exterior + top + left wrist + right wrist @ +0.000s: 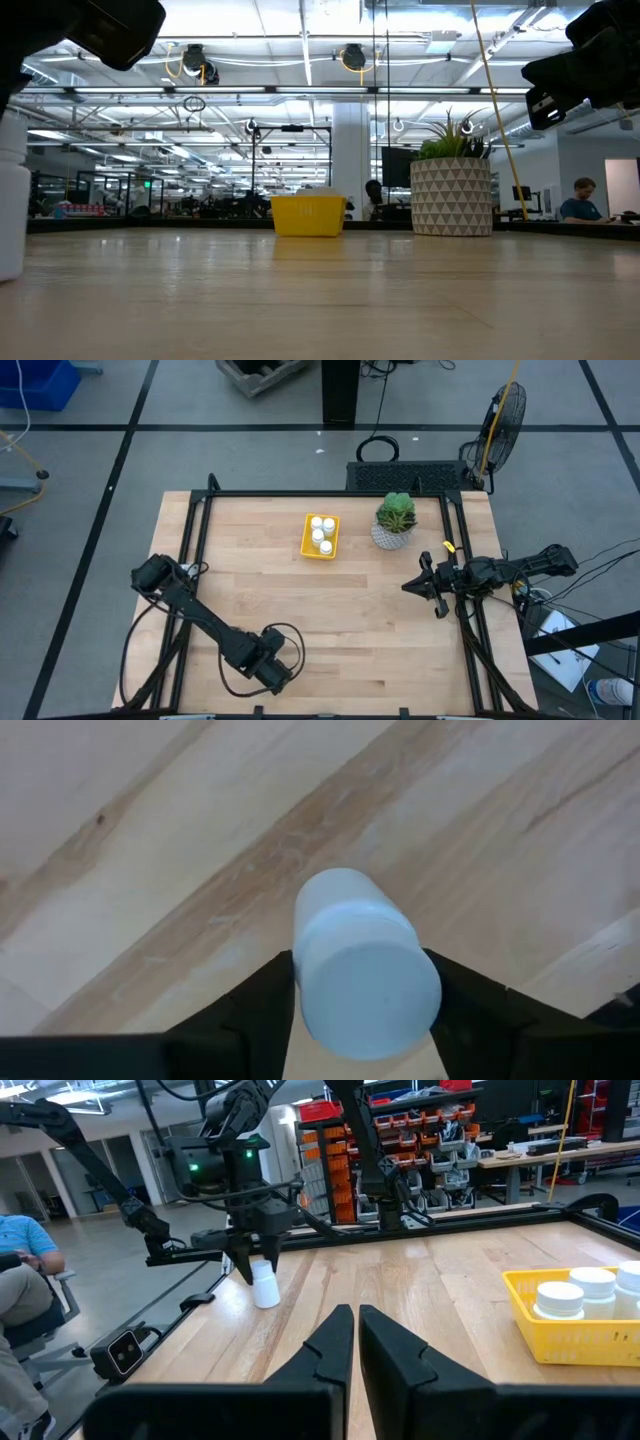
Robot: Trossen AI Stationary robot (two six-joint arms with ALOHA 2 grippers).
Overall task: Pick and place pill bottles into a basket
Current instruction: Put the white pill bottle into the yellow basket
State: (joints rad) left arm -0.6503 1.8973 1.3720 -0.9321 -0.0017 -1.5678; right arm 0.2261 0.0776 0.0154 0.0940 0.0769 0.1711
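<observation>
High view: left gripper (277, 672) hides pill bottle (365, 965).

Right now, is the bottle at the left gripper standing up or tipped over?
Upright. The pill bottle stands on the table between the left gripper's fingers, cap up.

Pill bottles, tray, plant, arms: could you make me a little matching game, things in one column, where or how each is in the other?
Things:
1. yellow tray
2. plant pot
3. left gripper
4. right gripper

States:
A. fingers either side of a white pill bottle on the table's near part
B. holds four white bottles
C. shut, holding nothing
D. stands beside the tray

Pairs: 1-B, 2-D, 3-A, 4-C
</observation>
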